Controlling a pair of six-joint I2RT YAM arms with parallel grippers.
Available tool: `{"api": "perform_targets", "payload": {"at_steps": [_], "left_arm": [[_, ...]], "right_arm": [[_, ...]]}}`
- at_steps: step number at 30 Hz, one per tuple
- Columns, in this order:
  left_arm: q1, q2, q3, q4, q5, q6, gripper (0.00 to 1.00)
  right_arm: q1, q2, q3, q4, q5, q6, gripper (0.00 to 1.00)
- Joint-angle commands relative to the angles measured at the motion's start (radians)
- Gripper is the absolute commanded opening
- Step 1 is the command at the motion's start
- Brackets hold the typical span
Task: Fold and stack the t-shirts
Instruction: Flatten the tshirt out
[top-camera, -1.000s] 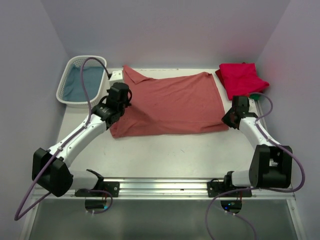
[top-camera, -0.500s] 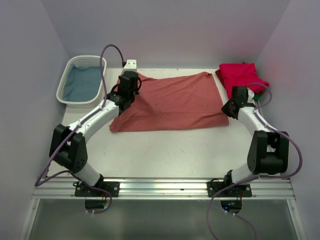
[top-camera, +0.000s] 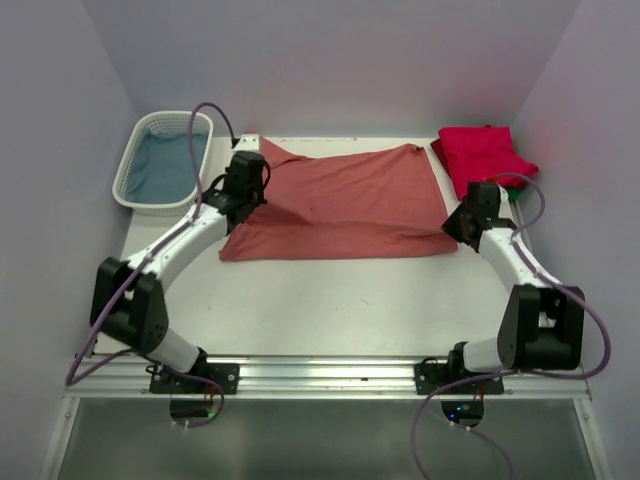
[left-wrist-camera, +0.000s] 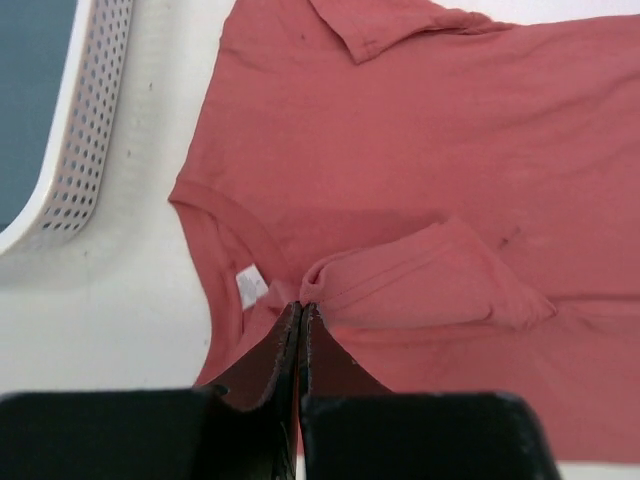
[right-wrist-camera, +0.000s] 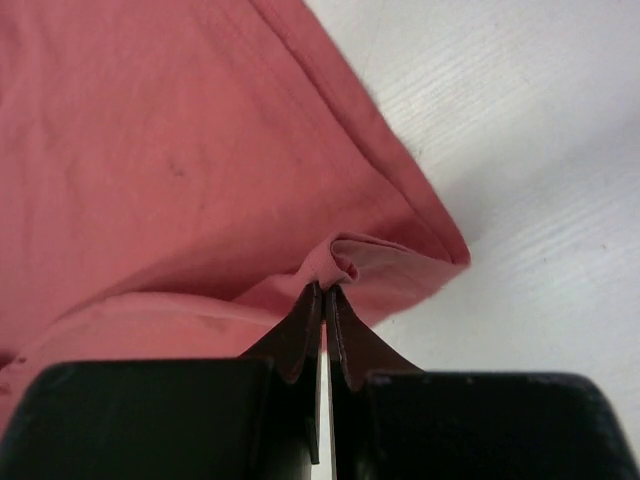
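In the left wrist view, a bunched fold of the salmon-red t-shirt (left-wrist-camera: 450, 150) is being gripped at the tips of the clenched left pincer (left-wrist-camera: 302, 308), close to the collar. A white neck label (left-wrist-camera: 250, 286) is being shown just left of the tips, a detail not being resolved from overhead. In the right wrist view, a small pleat at a corner of the same shirt is being pinched by the clenched right pincer (right-wrist-camera: 322, 288), with bare desk (right-wrist-camera: 520, 120) being seen to its right. Beyond both pincers the shirt is being shown spread across the desk.

Only overhead are both arms being shown together, one at each end of the shirt. Ahead and to the left of the left pincer, a white lattice basket (top-camera: 126, 170) with blue cloth (top-camera: 165, 165) inside is being seen. Ahead of the right pincer, a folded crimson t-shirt (top-camera: 482, 155) is being seen at the far corner. Two pincers, several t-shirts and one basket are being counted.
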Motion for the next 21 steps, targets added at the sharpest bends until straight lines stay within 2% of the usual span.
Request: {"api": "perform_targets", "payload": {"at_steps": [1,6,9,14,21], "left_arm": [[-0.024,-0.256,-0.083,-0.119,0.015,-0.093,0.00],[-0.030,-0.510,-0.163,-0.320,0.065,-0.147,0.00],[-0.032,-0.590,-0.169,-0.432,0.096,-0.170,0.00],[-0.032,-0.655,-0.192,-0.560,0.145,-0.196,0.00],[-0.032,-0.765,-0.208,-0.693,0.199,-0.247,0.00]], "right_arm": [[0.011,-0.178,-0.058,-0.060,-0.069,-0.060,0.00],[0.039,-0.385,-0.092,-0.243,-0.105,-0.077,0.00],[0.102,-0.458,-0.089,-0.358,-0.089,-0.088,0.00],[0.169,-0.549,-0.099,-0.475,-0.088,-0.062,0.00],[0.182,-0.635,-0.082,-0.640,-0.051,-0.062,0.00]]}}
